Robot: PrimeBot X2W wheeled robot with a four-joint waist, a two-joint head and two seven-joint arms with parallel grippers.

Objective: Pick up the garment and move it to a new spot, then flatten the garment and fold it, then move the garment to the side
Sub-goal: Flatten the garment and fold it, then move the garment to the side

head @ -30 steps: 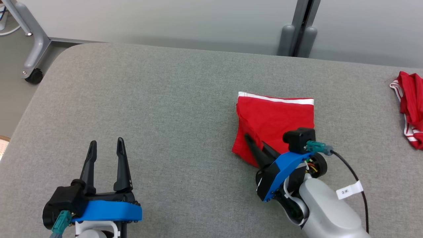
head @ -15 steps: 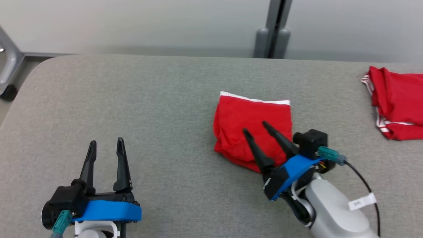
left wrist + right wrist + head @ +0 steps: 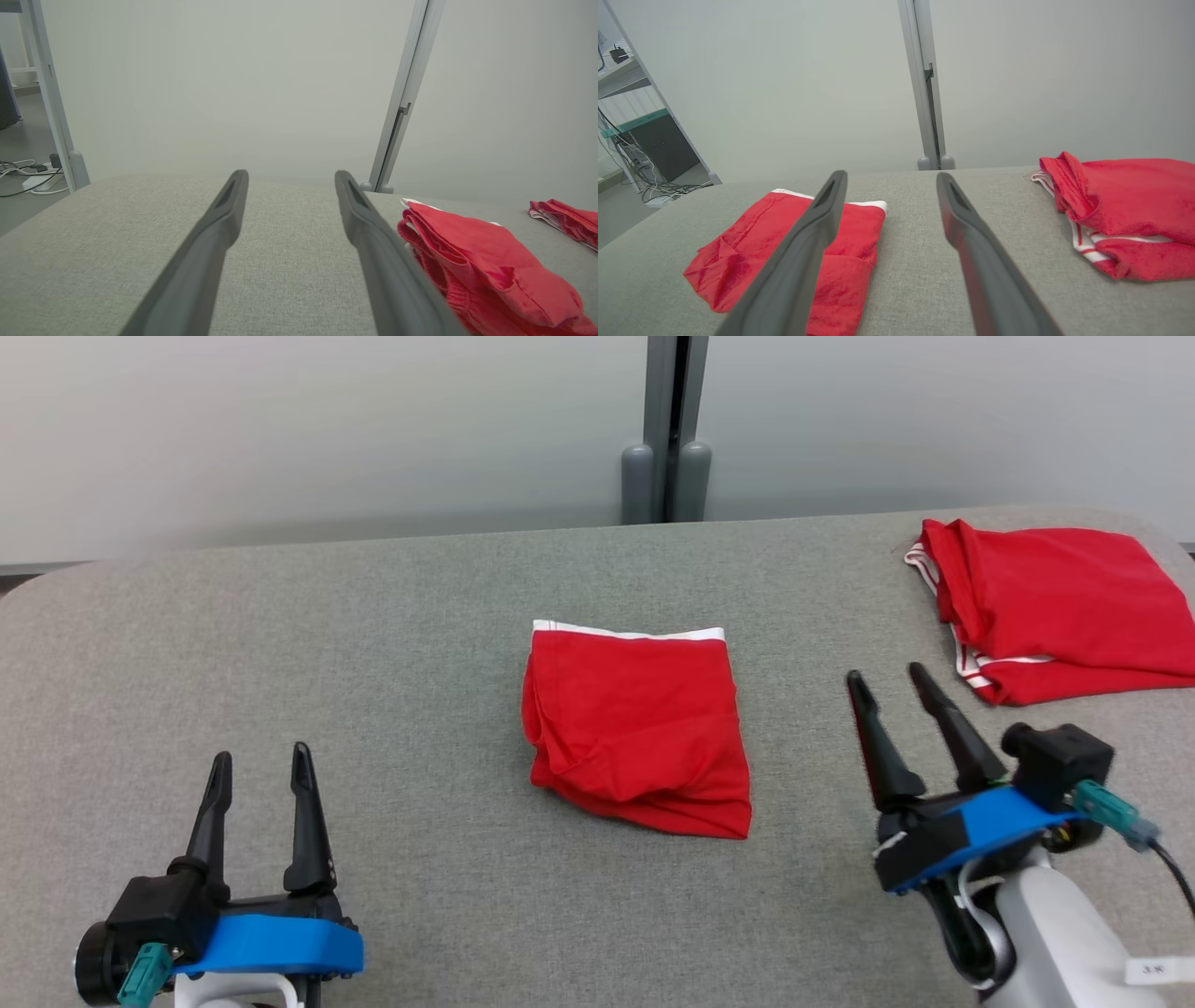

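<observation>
A folded red garment (image 3: 638, 723) with a white band along its far edge lies in the middle of the grey table (image 3: 420, 616). The left wrist view has the garment (image 3: 486, 261) at the lower right; in the right wrist view the garment (image 3: 794, 247) lies at the lower left. My right gripper (image 3: 887, 679) stands open to the right of it, apart from the cloth, holding nothing. My left gripper (image 3: 260, 761) stands open near the table's front left, well away from the garment, with nothing between its fingers.
A second red garment (image 3: 1055, 602) with white striped trim lies loosely folded at the table's far right, also in the right wrist view (image 3: 1125, 214). A grey post (image 3: 667, 429) stands against the pale wall behind the table. Bare table stretches between my left gripper and the garment.
My right gripper has drawn back off the folded garment and now stands to its right, open and empty. The head camera has turned right, so the whole picture shifted left.
</observation>
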